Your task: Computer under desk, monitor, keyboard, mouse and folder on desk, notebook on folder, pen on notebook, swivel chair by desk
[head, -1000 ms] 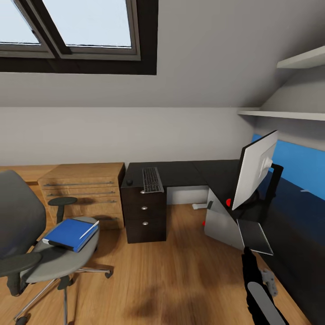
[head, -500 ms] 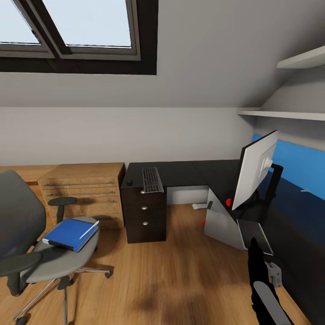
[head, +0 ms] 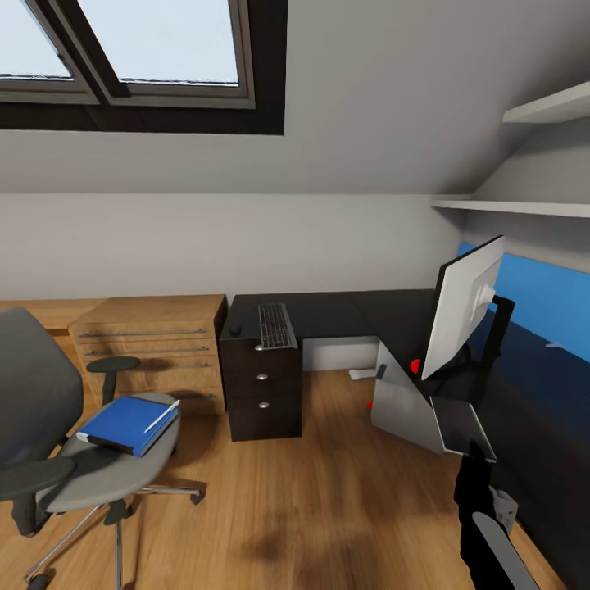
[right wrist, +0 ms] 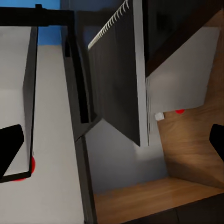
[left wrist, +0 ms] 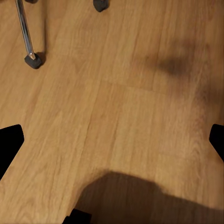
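Wood flooring runs to the desk (head: 328,311); the right gripper (right wrist: 112,140), fingers wide and empty, faces the notebook at its edge, while the folder (head: 127,424) waits on the swivel chair (head: 82,459).

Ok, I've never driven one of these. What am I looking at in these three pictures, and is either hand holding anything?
It's a wheeled robot with two arms, each ending in a two-fingered hand. The wide picture is from its head. The swivel chair at left carries the blue folder with the pen on it. The keyboard lies on the black desk. The monitor stands at right, with the grey computer below it. The black arm at lower right is the robot's right one. The other two pictures come from cameras at the wrists. The left hand looks down at the wood floor and a chair leg. The right hand faces the notebook, with the monitor's edge at left. Both hands are open and empty.
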You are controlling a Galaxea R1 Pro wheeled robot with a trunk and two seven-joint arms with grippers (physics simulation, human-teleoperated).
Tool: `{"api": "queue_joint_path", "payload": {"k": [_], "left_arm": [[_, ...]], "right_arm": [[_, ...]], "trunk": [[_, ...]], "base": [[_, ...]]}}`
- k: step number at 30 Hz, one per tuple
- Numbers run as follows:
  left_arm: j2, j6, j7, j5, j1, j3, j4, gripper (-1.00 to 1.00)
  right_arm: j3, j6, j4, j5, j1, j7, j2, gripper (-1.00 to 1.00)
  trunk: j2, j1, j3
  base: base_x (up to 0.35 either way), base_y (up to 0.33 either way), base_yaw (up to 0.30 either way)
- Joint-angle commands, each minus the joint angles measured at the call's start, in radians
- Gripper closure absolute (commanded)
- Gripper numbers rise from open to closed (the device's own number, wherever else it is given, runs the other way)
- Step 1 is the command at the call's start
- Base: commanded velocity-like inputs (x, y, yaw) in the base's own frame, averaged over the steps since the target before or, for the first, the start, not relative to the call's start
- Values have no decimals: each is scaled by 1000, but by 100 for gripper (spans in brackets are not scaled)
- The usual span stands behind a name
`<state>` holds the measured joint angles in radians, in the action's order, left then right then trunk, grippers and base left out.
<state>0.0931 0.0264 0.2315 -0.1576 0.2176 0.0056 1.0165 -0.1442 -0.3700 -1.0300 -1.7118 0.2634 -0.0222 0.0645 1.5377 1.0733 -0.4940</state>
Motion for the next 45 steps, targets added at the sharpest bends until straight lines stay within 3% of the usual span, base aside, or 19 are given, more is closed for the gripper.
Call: {"api": "queue_joint_path", "payload": {"k": [1,18,22,30,45], "left_arm": [[0,3,2,-7,0,1,2,-100],[0,3,2,-6,0,-1,0,-100],[-1,3,3,-5,0,-15,-1,-100],[-3,6,6,-6,0,-26,-4,-100],[-8,3,6,-7,0,-18,-40,-100]], "right_arm": [[1,-4,-1,-11,0,-3,0,-100],[5,-7,1,-7,0,-11,0,-100],[6,-7,1,-6,0,-12,0,-100],[6,-7,2,-5,0,-12,0,-100],[12,-6,5,-3,0,-27,-2,-100]], "trunk": [[8,4,-4],[127,69,-57],[127,69,-57],[183,100,-82],[183,100,-82]], "base": [[0,0,0],[0,0,0],[0,0,0],[0,0,0],[11,1,0]]}}
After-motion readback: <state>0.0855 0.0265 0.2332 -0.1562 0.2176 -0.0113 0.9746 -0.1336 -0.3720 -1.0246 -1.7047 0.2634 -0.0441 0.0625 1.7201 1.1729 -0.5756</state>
